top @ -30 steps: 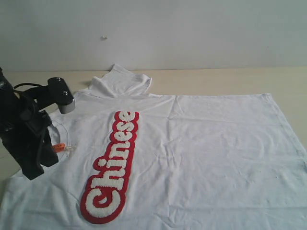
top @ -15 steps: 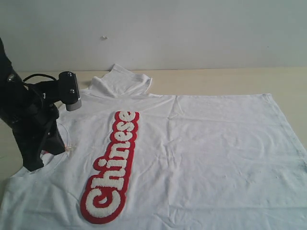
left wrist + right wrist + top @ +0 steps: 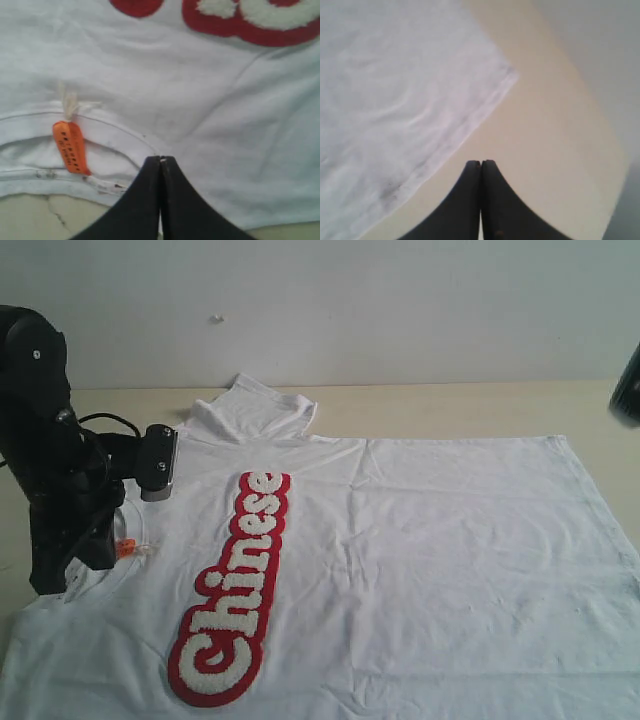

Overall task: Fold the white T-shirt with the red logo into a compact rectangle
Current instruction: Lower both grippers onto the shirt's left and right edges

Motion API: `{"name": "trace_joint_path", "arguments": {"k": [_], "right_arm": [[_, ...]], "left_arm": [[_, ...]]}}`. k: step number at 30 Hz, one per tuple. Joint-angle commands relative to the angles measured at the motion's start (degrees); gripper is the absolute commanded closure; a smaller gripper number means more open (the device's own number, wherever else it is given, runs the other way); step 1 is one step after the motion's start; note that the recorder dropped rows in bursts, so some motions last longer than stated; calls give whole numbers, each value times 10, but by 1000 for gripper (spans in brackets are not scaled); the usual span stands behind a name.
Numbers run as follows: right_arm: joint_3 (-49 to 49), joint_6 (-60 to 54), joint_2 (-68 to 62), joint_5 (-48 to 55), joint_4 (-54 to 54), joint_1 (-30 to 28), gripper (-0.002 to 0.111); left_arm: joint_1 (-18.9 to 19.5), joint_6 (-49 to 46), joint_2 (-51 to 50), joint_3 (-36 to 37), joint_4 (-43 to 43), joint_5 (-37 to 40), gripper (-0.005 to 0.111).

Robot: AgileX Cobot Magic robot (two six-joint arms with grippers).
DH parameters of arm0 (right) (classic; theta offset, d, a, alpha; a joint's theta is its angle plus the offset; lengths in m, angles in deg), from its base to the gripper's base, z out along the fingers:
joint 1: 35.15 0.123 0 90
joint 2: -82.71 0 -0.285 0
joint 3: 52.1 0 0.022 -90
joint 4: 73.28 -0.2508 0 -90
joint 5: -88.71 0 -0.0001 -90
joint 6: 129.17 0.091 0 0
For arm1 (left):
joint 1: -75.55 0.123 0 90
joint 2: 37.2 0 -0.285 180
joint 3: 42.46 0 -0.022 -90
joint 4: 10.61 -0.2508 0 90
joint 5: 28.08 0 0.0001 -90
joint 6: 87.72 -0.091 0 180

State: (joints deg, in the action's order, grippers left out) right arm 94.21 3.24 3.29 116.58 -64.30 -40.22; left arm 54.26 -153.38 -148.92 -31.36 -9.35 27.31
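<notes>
The white T-shirt lies spread front-up on the tabletop, collar at the left of the exterior frame and hem at the right. The red logo runs from lower left toward the middle. No fold looks made, so the task seems to be at its opening grasp.

The left fingers are pressed together on nothing, poised over the collar beside the orange tag. The right fingers, also together and empty, hang over bare tabletop near a hem corner.

Next, both pairs would probably need to part, drop onto the shirt's edges and pinch cloth.

Nothing else lies on the shirt. The far sleeve, bunched at upper centre-left, may need smoothing.
</notes>
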Motion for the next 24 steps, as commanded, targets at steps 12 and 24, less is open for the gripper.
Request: {"name": "trace_joint_path", "arguments": {"k": [12,24], "right_arm": [[131,-253,-285,128,-100,-2,108],[131,-184,-286,108,-101,-2,96]], "left_arm": [[44,-105,-46,-49,29,-26,107],[47,-88,-78,-52,103,-22,104]]}}
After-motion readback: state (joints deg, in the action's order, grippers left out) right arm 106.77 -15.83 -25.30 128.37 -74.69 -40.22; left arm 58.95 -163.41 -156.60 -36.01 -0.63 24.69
